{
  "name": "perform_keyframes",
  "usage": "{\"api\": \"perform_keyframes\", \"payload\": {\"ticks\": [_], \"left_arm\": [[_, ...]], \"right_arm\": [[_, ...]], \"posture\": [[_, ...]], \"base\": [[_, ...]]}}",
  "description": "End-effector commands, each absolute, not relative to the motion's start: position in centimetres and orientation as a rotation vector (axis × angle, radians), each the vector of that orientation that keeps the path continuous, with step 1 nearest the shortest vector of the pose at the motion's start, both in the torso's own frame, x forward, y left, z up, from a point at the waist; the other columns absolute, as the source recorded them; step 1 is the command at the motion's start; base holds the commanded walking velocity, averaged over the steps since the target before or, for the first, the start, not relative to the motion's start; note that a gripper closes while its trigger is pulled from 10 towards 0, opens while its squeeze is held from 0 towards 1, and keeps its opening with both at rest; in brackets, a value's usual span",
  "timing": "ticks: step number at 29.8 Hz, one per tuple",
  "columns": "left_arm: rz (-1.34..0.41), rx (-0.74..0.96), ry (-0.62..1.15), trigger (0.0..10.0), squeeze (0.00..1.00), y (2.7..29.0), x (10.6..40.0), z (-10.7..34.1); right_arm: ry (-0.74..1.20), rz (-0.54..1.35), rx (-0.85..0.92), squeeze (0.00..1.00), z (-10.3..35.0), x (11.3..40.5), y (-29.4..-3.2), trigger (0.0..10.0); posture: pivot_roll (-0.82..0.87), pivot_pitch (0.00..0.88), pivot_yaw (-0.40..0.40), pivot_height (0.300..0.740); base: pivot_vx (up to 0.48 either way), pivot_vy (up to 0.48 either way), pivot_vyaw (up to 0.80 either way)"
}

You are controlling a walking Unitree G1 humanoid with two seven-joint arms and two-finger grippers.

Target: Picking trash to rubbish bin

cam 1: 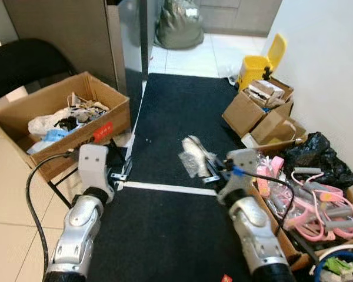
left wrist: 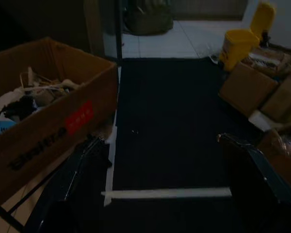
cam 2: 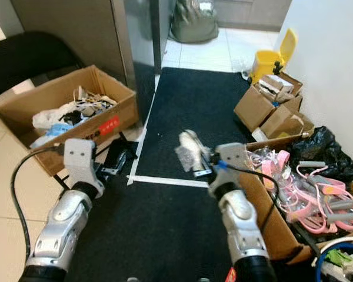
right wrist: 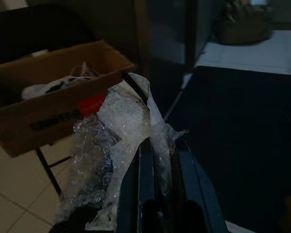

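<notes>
A crumpled piece of clear plastic wrap [cam 1: 194, 155] is held above the black mat, with my right gripper [cam 1: 210, 171] shut on it. The right wrist view has the plastic wrap [right wrist: 119, 131] bunched over the two closed fingers [right wrist: 146, 174]. My left gripper [cam 1: 120, 170] hovers low beside the front corner of an open cardboard box [cam 1: 116, 115], its fingers [left wrist: 254, 165] spread wide with nothing between them. That box holds white bags, cables and scraps [cam 1: 67, 117]. A small yellow rubbish bin [cam 1: 259, 66] with its lid up stands far back on the right by the wall.
A black mat [cam 1: 176, 111] with a white tape line [cam 1: 165, 188] runs ahead. Small cardboard boxes [cam 1: 253, 111], a black bag [cam 1: 315, 154] and pink cables [cam 1: 317, 205] crowd the right side. A black chair [cam 1: 23, 61] is at the left, a grey-green sack [cam 1: 179, 26] at the back.
</notes>
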State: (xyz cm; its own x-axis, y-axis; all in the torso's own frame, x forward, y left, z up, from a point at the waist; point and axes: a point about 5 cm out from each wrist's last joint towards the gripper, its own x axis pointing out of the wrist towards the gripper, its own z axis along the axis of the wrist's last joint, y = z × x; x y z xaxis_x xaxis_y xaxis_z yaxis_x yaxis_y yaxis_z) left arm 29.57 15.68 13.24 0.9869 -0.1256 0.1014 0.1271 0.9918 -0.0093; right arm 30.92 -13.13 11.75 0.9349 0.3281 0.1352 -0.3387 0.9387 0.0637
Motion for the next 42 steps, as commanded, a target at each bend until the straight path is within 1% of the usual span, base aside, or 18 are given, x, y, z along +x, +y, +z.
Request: {"api": "perform_keyframes", "payload": {"ticks": [1, 7, 22, 42], "left_arm": [[-0.132, -0.034, -0.079, 10.0, 0.0, 15.0, 29.1, 12.8], [-0.11, -0.03, -0.068, 10.0, 0.0, 15.1, 28.5, 12.6], [-0.066, -0.021, -0.063, 10.0, 0.0, 15.6, 28.0, 12.5], [-0.035, -0.016, -0.071, 10.0, 0.0, 16.1, 28.2, 12.8]], "right_arm": [[-0.122, 0.332, 0.102, 0.0, 11.7, 30.7, -13.6, 10.0], [-0.116, 0.33, 0.132, 0.0, 11.7, 30.8, -13.3, 10.0], [-0.126, 0.347, 0.103, 0.0, 11.7, 30.7, -13.0, 10.0], [-0.127, 0.376, 0.062, 0.0, 11.8, 30.9, -12.9, 10.0]], "posture": [[0.05, 0.144, -0.007, 0.74], [0.06, 0.133, -0.013, 0.74], [0.05, 0.103, -0.016, 0.74], [0.06, 0.11, -0.023, 0.74]], "base": [[0.307, 0.0, 0.0], [0.309, 0.0, 0.0], [0.304, 0.0, 0.0], [0.296, 0.0, 0.0]]}}
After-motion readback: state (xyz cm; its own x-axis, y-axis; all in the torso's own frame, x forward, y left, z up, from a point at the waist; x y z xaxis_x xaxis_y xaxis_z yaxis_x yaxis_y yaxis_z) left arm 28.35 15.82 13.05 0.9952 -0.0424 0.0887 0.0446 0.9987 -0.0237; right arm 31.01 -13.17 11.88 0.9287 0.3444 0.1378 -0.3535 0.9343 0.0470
